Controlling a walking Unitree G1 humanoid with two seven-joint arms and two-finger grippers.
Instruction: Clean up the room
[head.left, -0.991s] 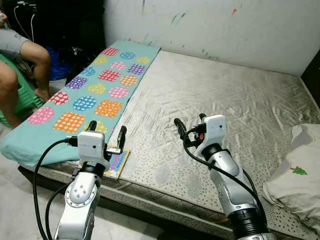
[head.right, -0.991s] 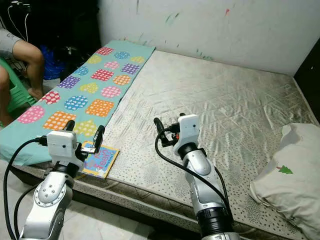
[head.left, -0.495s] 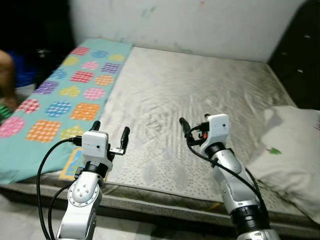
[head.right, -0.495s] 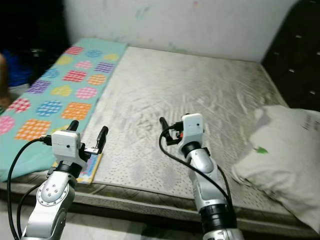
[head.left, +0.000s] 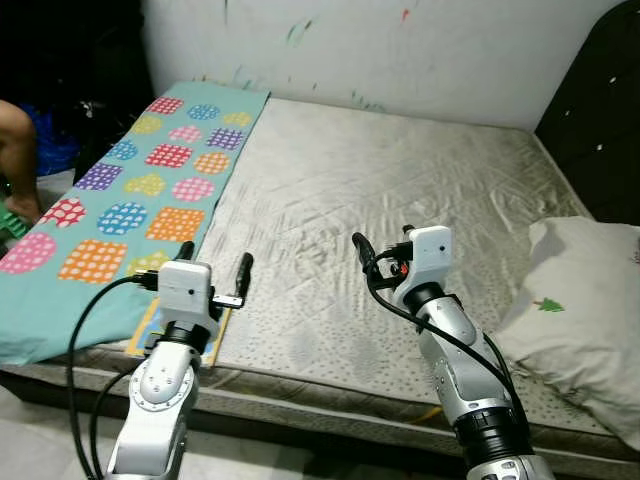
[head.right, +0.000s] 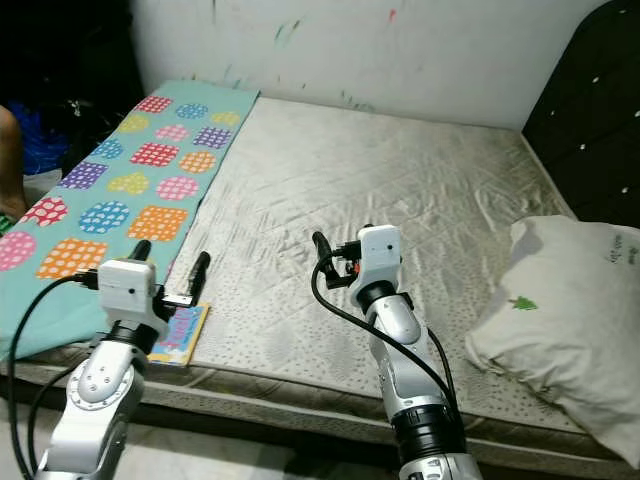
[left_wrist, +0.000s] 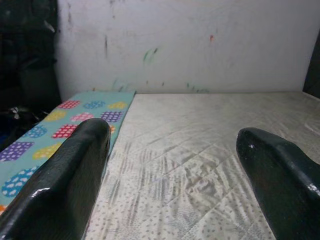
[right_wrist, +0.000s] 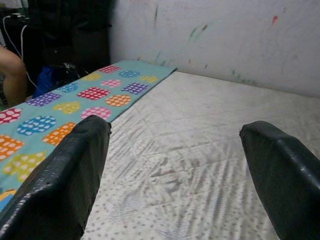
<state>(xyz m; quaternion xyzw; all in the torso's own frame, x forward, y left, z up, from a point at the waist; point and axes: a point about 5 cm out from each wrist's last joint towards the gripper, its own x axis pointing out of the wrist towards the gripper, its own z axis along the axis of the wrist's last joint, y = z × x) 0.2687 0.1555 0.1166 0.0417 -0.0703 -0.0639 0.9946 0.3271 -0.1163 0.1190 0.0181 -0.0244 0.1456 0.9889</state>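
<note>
A grey quilted mattress (head.left: 400, 190) lies bare in front of me. Along its left side runs a teal blanket (head.left: 120, 200) with coloured dotted patches. A small colourful book (head.right: 180, 335) rests at the mattress's front edge, just below my left gripper (head.left: 215, 262), which hovers open with nothing held. My right gripper (head.left: 385, 245) hangs open over the middle front of the mattress, also holding nothing. A white pillow (head.left: 590, 310) with a small green tree print lies at the right front. In the wrist views, both pairs of black fingers (left_wrist: 70, 185) (right_wrist: 65, 175) stand wide apart, pointing across the mattress toward the wall.
A person's leg (head.left: 18, 150) shows at the far left beside the bed. A dark padded panel (head.left: 600, 120) stands at the right. A white wall (head.left: 400, 50) with paint marks backs the bed. Floor (head.left: 40, 430) runs along the front edge.
The camera has swung right and then slightly back left, bringing the pillow further into view. Both arms keep the same pose with grippers open.
</note>
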